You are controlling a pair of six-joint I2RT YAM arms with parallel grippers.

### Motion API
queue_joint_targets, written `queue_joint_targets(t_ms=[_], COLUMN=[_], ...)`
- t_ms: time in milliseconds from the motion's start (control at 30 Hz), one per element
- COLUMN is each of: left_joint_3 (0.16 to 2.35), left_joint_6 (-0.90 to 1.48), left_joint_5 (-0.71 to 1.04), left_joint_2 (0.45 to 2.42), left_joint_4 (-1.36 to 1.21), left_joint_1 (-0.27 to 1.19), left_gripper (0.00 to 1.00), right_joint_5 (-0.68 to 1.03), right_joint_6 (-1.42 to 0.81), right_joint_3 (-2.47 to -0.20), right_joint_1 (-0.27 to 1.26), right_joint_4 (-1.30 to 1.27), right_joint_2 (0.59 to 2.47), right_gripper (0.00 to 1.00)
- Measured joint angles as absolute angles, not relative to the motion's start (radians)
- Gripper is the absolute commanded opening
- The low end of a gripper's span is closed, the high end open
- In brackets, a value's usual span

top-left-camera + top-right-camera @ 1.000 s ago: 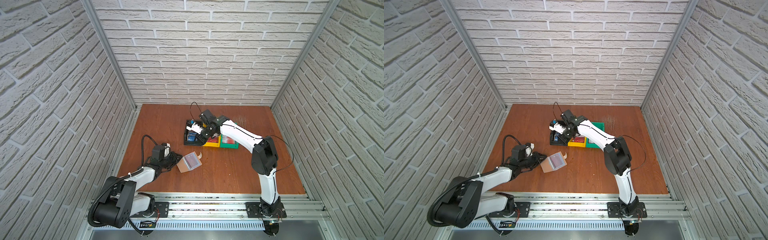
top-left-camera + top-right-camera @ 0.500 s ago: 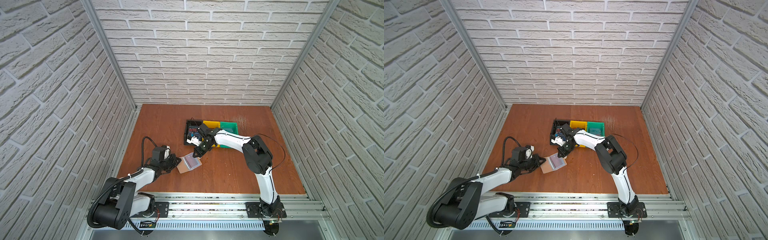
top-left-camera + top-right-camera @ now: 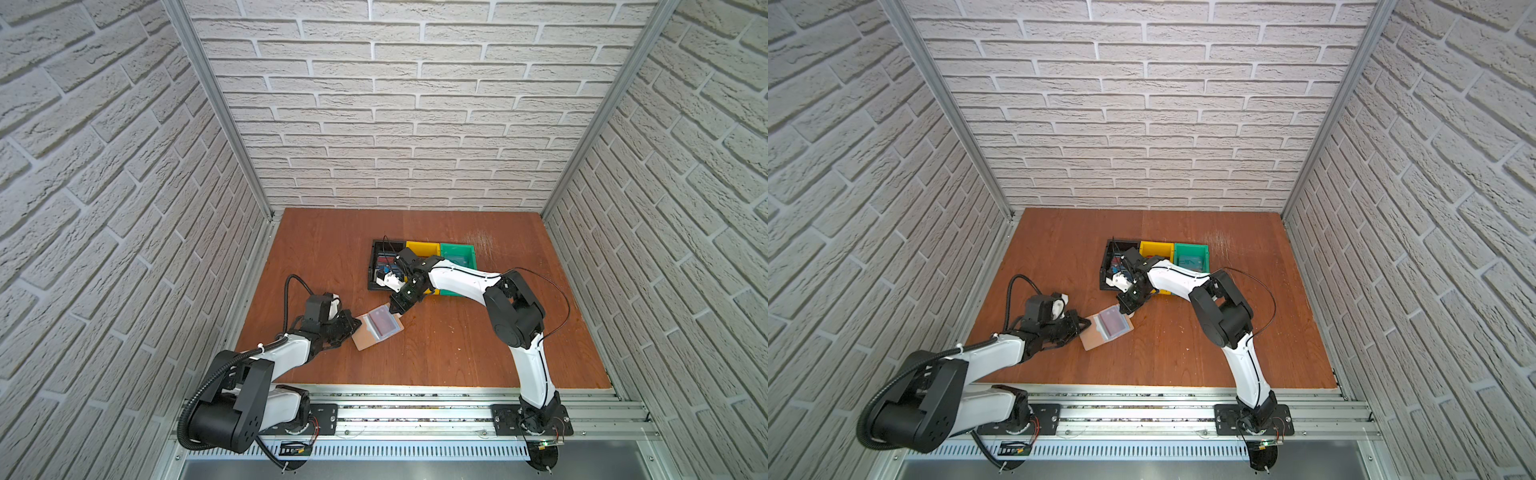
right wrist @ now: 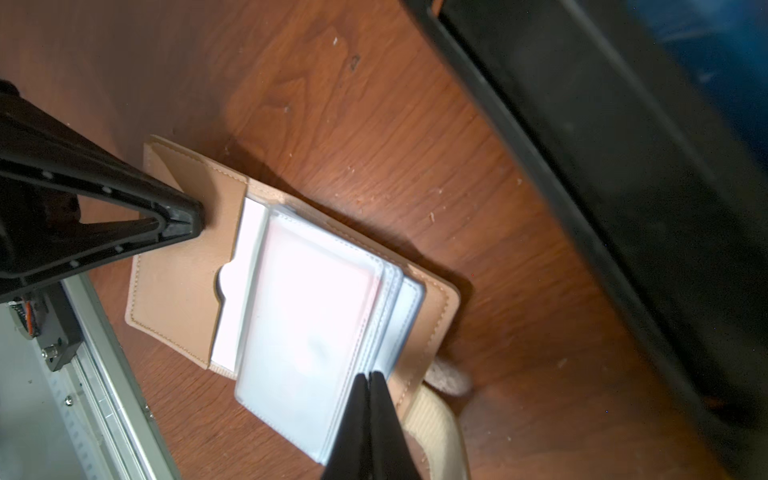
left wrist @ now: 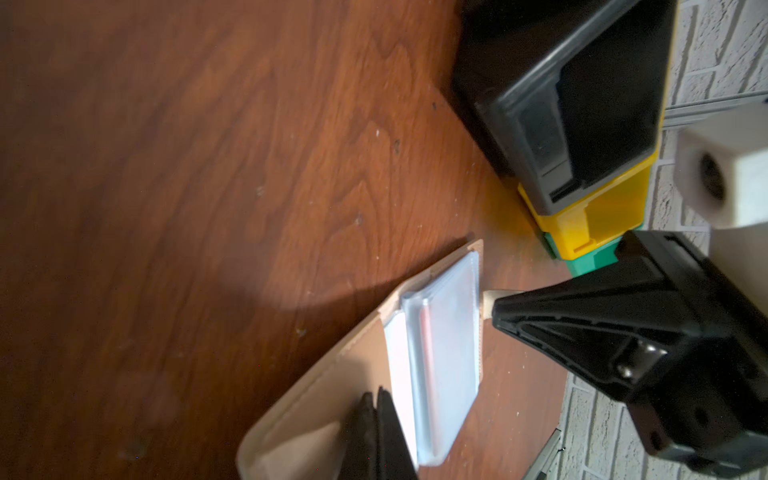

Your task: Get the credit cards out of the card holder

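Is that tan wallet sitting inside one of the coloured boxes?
No, the card holder lies open on the bare wooden table, apart from the black bin.

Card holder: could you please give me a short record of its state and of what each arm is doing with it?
card holder: open on the table
sleeves: clear, fanned; the top one holds a dark red card
left gripper: fingers shut, tip on the tan flap
right gripper: fingers shut at the sleeves' edge; whether they pinch anything cannot be told
black bin: holds loose cards, blue and reddish
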State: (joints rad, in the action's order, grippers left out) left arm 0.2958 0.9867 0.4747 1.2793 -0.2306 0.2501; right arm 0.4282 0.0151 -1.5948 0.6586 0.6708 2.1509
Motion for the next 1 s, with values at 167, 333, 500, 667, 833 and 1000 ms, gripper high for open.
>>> queue_joint_targets(t_ms=[167,333,500,667,833,1000], left_joint_3=[0.290,0.290,0.290,0.290,0.286,0.284], left_joint_6=[0.985,0.984,0.984,0.984,0.984,0.984], left_joint_5=[0.480,0.496,0.511,0.514,0.513,0.513], left_joint_2=[1.320,1.352,1.377,1.383,1.383,1.383], left_joint_4=[-0.258,-0.304,-0.341,-0.352,-0.361,-0.367], left_joint_1=[0.250,0.249,0.247,0.247,0.247,0.247], left_gripper=[0.00,0.00,0.00,0.00,0.00,0.00], right_joint_5=[0.408,0.400,0.393,0.373,0.303,0.235], right_joint_6=[0.015,0.015,0.014,0.014,0.013,0.012], right_joint_3=[-1.594,-1.594,-1.594,-1.594,-1.587,-1.558], right_joint_1=[0.669,0.675,0.688,0.702,0.724,0.735], right_joint_4=[0.674,0.672,0.669,0.667,0.667,0.671], right_joint_2=[2.171,2.171,2.171,2.167,2.151,2.115], right_gripper=[0.06,0.06,0.06,0.06,0.06,0.05])
